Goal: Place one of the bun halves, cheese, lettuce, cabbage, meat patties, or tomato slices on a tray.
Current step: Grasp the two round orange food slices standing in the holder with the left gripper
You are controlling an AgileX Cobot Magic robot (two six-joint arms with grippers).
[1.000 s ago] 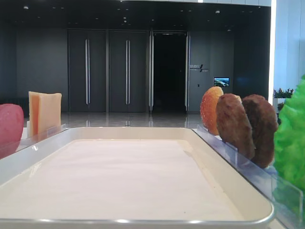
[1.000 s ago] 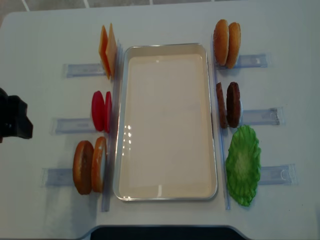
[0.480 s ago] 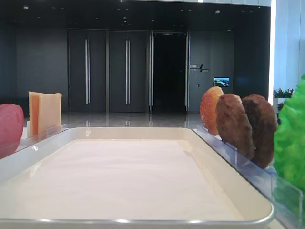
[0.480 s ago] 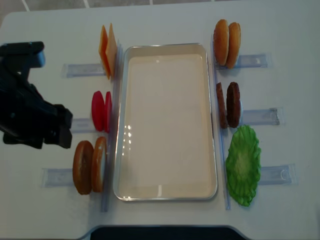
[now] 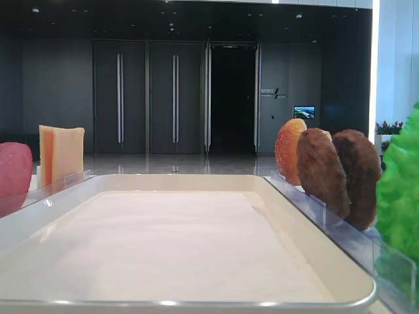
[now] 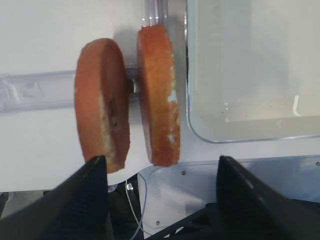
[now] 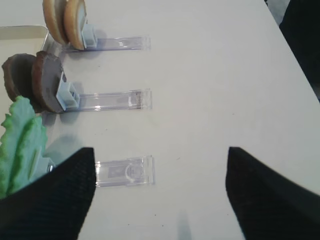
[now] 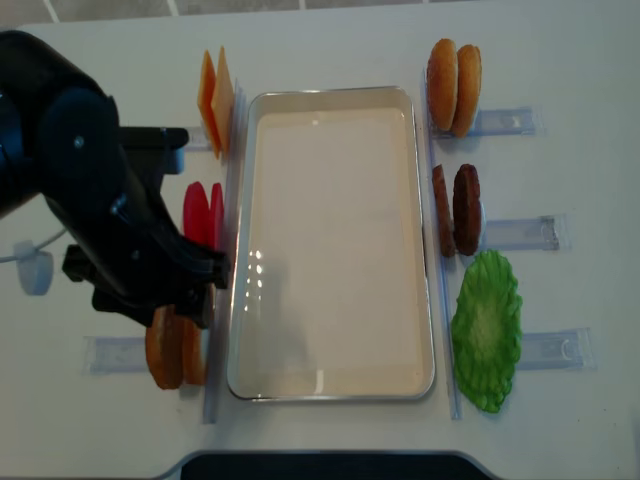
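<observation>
The white tray point(image 8: 330, 92) lies empty in the middle of the table. At its front left, two bun halves stand on edge in a clear rack: a flat one point(image 6: 159, 95) nearest the tray and a domed one point(image 6: 102, 105). My left arm point(image 8: 120, 230) hangs over them, its gripper point(image 6: 161, 162) open with both buns just ahead of the jaws, untouched. Cheese point(image 8: 215, 100) and tomato slices point(image 8: 203, 215) stand further back on the left. Meat patties point(image 8: 457, 210) and lettuce point(image 8: 487, 330) are on the right. No cabbage is in view. My right gripper point(image 7: 160, 150) is open over bare table.
A second bun pair point(image 8: 453, 87) stands at the back right. Clear plastic racks point(image 7: 122, 172) stick out from each food item towards the table's sides. The table's front edge point(image 6: 240, 160) runs just below the left buns, with cables beneath it.
My left arm has swung in from the table's left edge and now hangs over the front-left bun halves. The food and the tray have not moved.
</observation>
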